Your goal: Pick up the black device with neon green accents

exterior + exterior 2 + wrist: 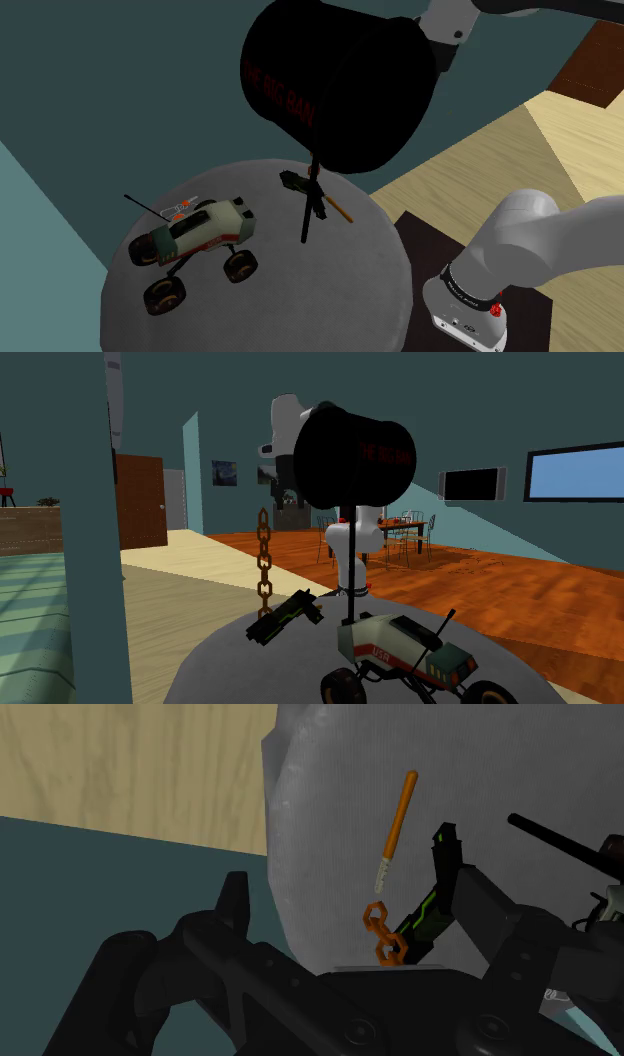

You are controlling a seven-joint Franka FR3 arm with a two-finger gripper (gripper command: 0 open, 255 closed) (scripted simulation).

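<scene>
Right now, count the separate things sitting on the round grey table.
5. Toy truck on the shoulder view's left; big black mallet upright mid-table; black device with green accents at its foot; orange-handled tool beside that; chain next to the device. The mallet's head may hide more.

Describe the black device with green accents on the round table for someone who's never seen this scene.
Find the round grey table, then the mallet with the big black head standing on it. Near its thin handle lies a slim black device with neon green accents; the orange-handled tool beside it has no green, and the white big-wheeled toy truck is bulkier.
</scene>
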